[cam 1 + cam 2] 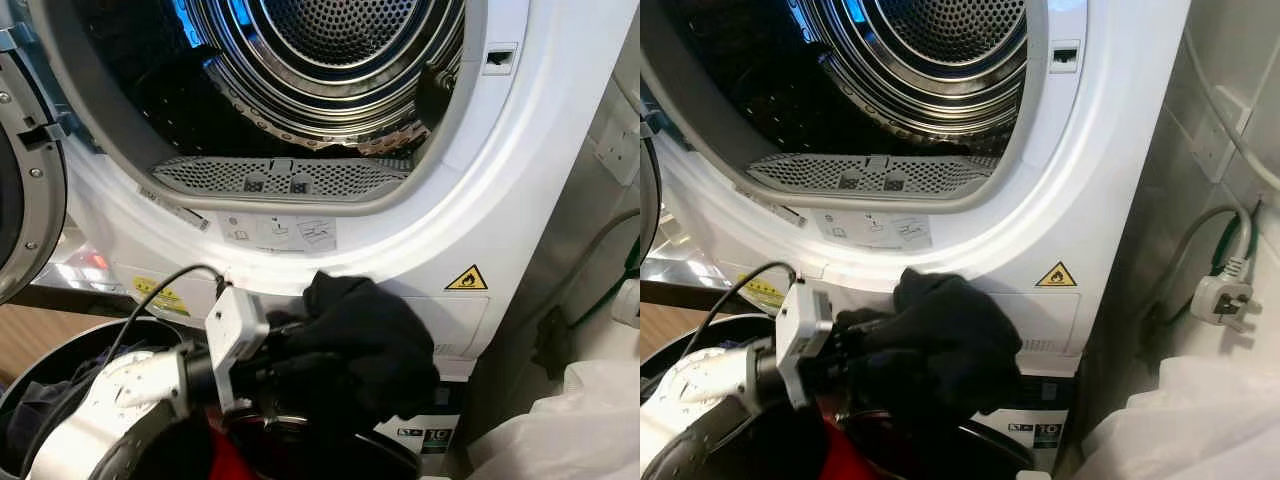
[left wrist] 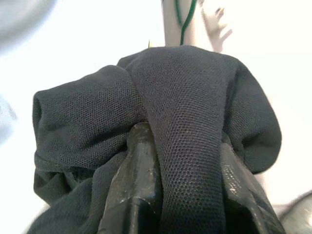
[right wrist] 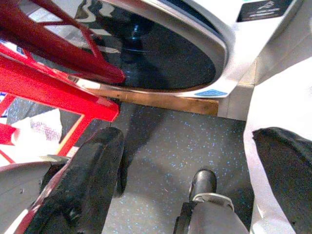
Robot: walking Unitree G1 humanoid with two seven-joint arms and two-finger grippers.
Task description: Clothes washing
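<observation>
Left wrist view: left gripper (image 2: 185,161) clamps black garment (image 1: 365,345) (below open drum (image 1: 330,60)).

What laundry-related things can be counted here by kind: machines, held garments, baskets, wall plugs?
Machines with open drum: 1, the white machine, door swung open.
Black garments held: 1, the black garment, clamped in the left gripper.
Baskets: 1, the dark basket with clothes inside.
Loose plugs: 1, the white plug by the wall.
Total: 4

Black garment (image 1: 360,345) — below open drum (image 1: 320,60)
</observation>
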